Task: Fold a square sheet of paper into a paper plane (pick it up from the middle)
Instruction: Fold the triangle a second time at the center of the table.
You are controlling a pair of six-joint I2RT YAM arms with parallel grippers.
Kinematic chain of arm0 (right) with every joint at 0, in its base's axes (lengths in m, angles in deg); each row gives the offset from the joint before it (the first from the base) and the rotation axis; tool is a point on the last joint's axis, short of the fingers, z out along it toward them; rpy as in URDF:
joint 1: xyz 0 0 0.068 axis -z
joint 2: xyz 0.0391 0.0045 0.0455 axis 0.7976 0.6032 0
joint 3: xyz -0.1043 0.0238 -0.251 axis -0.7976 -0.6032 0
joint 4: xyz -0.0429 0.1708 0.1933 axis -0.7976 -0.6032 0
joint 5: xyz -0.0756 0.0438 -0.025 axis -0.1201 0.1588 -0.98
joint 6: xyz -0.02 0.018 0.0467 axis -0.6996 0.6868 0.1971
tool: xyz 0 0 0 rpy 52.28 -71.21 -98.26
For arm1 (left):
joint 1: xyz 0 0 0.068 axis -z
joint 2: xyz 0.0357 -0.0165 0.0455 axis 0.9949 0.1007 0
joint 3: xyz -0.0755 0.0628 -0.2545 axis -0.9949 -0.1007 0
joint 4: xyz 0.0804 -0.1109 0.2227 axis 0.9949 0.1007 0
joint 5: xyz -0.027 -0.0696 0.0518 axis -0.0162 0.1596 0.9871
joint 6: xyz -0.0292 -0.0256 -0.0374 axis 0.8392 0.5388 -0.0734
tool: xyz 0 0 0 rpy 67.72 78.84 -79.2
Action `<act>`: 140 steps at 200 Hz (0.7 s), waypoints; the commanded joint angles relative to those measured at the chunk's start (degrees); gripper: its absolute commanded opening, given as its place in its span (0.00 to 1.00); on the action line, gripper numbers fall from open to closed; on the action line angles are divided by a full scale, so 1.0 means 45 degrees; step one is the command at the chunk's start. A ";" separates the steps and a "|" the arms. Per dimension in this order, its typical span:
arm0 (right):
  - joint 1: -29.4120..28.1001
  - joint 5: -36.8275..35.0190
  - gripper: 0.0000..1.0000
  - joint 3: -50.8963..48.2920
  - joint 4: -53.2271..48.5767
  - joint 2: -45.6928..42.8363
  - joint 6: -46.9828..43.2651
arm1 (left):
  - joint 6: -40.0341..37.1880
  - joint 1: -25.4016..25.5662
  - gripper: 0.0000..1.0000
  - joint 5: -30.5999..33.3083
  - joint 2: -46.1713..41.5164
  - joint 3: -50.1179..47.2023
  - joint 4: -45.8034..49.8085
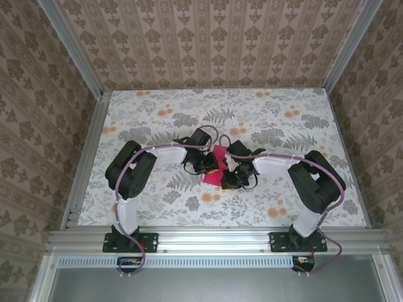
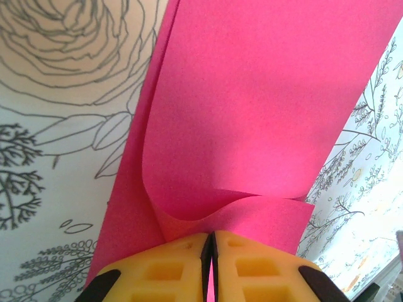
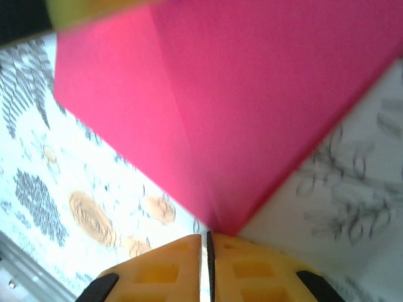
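Yellow-padded left end effector (image 2: 210, 251) is pressed together, pressing on a curled part of the thin magenta-pink square sheet of paper (image 2: 252, 113); right end effector (image 3: 206, 255), opposite, is at its creased corner over the floral tabletop (image 3: 94, 189).

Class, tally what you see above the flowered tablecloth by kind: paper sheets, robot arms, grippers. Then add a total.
pink paper sheet: 1
robot arms: 2 (left arm, right arm)
grippers: 2 (left gripper, right gripper)
total: 5
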 commanded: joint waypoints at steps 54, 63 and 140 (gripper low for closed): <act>-0.0026 -0.0593 0.13 0.1007 0.0741 -0.0205 0.0884 | 0.0011 -0.0007 0.14 0.0647 0.0726 -0.0620 0.1215; -0.0013 -0.0663 0.12 0.1030 0.0821 0.0035 0.0829 | 0.0031 0.0003 0.14 0.0619 0.0725 -0.0644 0.1119; 0.0181 -0.1177 0.11 0.0182 0.1052 0.0852 0.0671 | -0.0041 -0.0013 0.14 0.0466 0.0515 -0.0759 0.0673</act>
